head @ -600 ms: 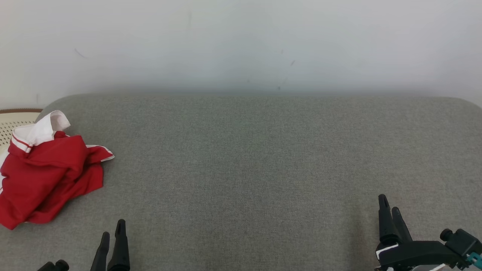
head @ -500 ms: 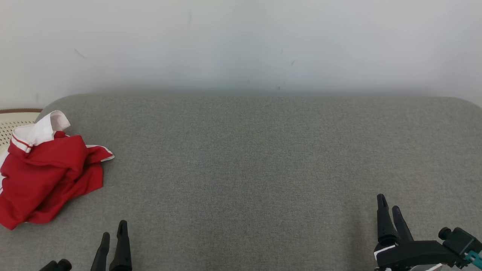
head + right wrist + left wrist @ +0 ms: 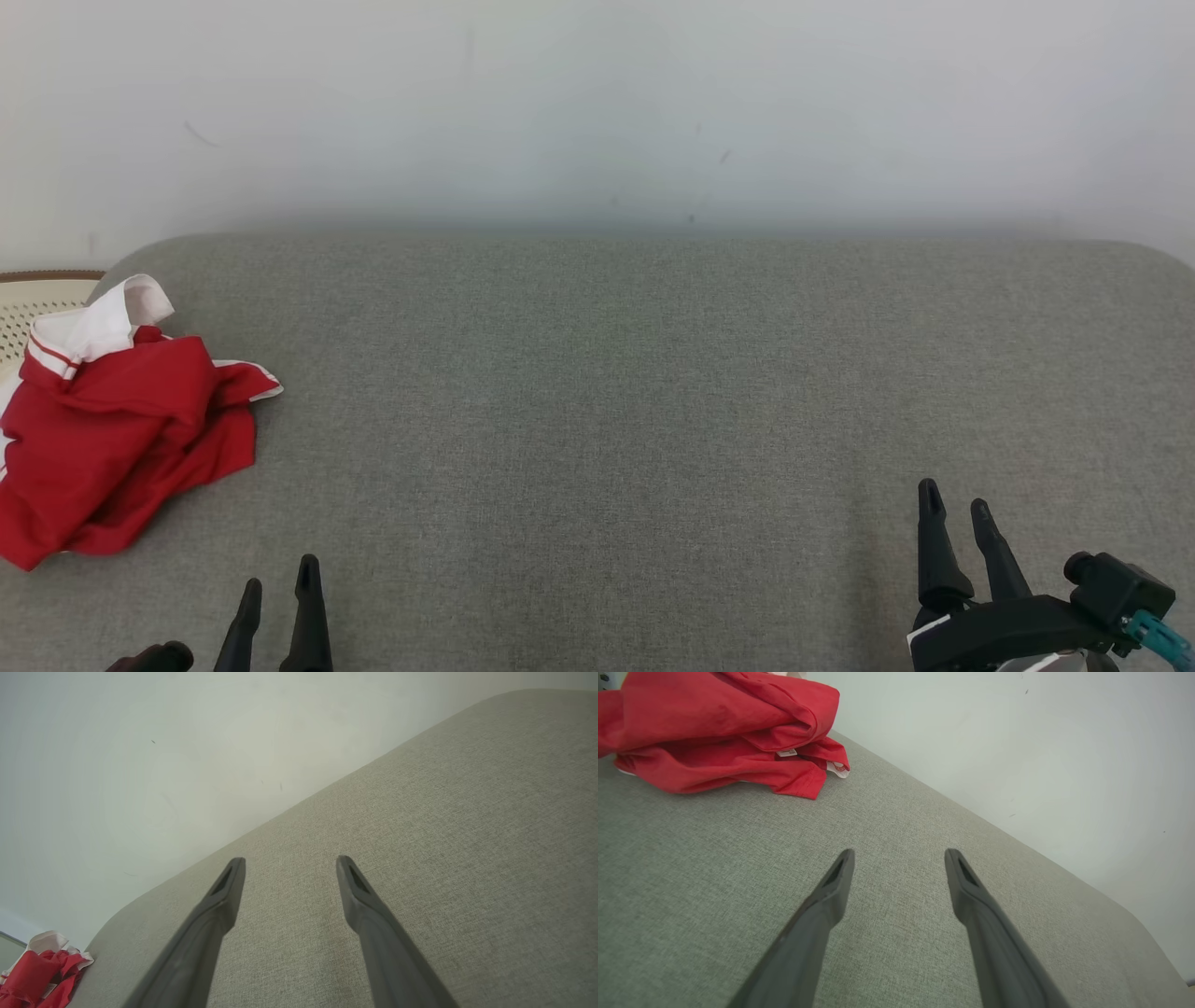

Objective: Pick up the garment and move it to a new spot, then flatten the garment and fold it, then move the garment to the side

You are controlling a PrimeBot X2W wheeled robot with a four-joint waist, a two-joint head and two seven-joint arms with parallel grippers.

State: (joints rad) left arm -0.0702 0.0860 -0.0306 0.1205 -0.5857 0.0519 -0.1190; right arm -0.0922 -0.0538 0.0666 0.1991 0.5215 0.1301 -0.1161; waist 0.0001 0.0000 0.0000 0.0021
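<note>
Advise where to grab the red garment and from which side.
I'd pinch the bunched fold on top of the red garment, coming from its right with the open left gripper, the nearer one. The heap is crumpled, so that ridge stands proud of the grey surface; the flat hem offers less to bite.

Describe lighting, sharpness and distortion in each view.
Head view: soft even light, no glare, hazy where the grey surface meets the wall, garment crisp. Left wrist view: wide-angle tilt, surface edge slanted and bowed, left gripper slightly soft near the lens. Right wrist view: same tilt, wall dimmer toward the edges.
</note>
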